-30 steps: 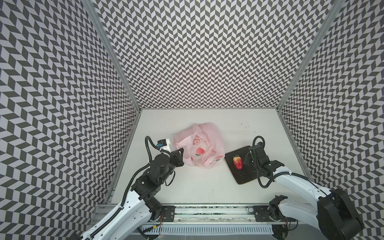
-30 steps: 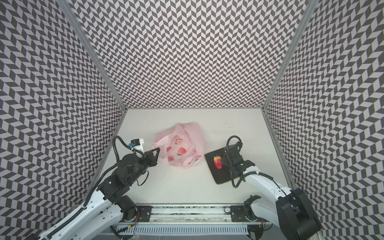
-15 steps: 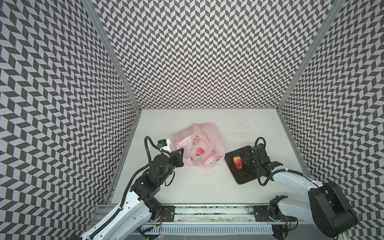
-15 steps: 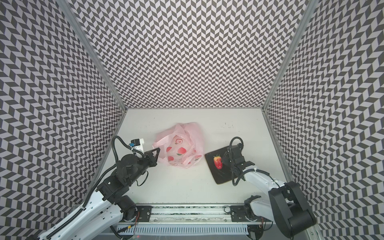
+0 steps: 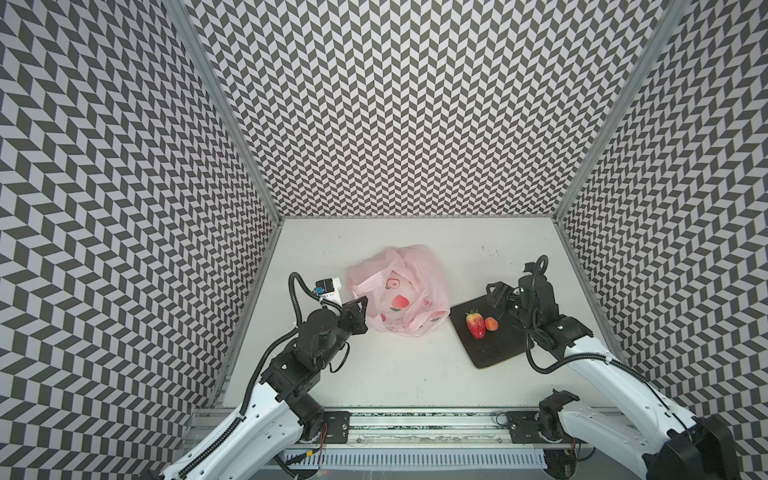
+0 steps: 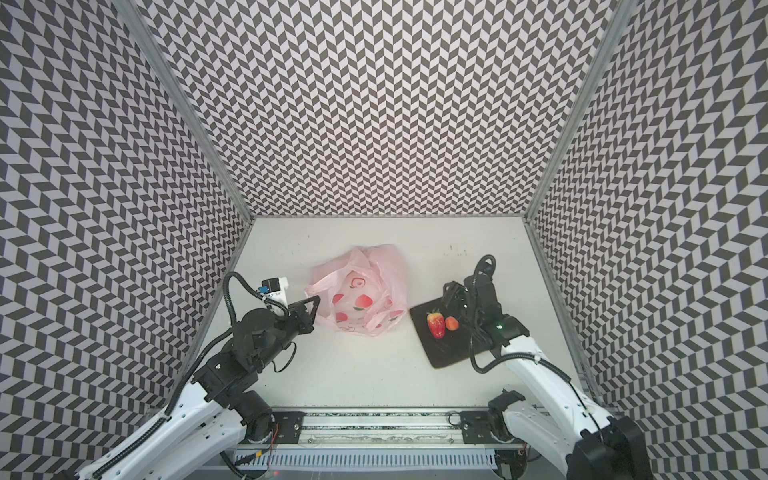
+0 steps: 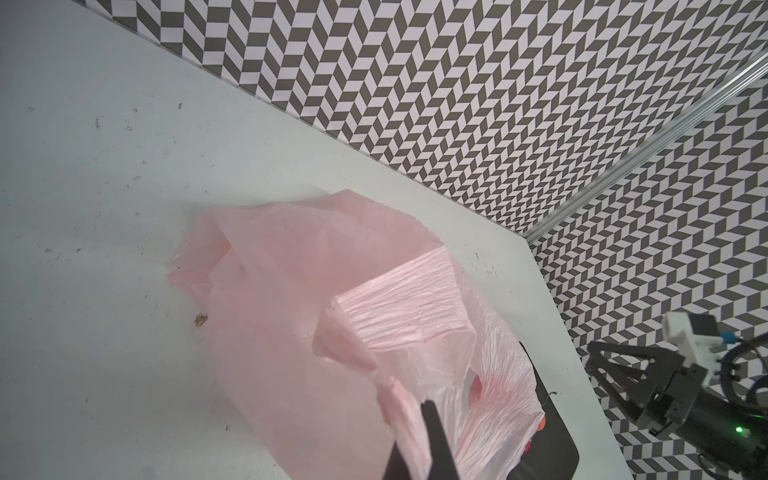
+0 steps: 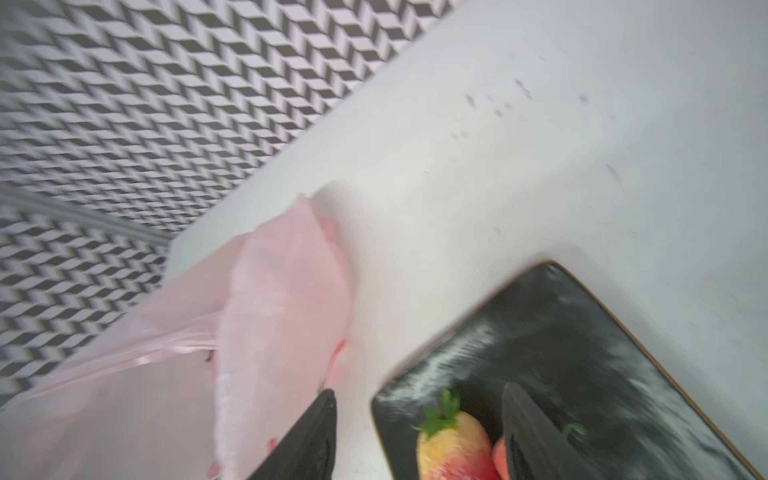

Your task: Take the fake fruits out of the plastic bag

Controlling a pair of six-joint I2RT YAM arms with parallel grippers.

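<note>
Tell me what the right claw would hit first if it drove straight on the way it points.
Probably the strawberry lying on the dark board, which shows between the open right claw's tips; the plastic bag sits off to the side. Depth is unclear.

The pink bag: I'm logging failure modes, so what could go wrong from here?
The left gripper pinches only a thin handle of the plastic bag; pulling may slip or tear the film.
The orange ball lies loose on the dark board beside the open right gripper; a nudge could roll it off.
</note>
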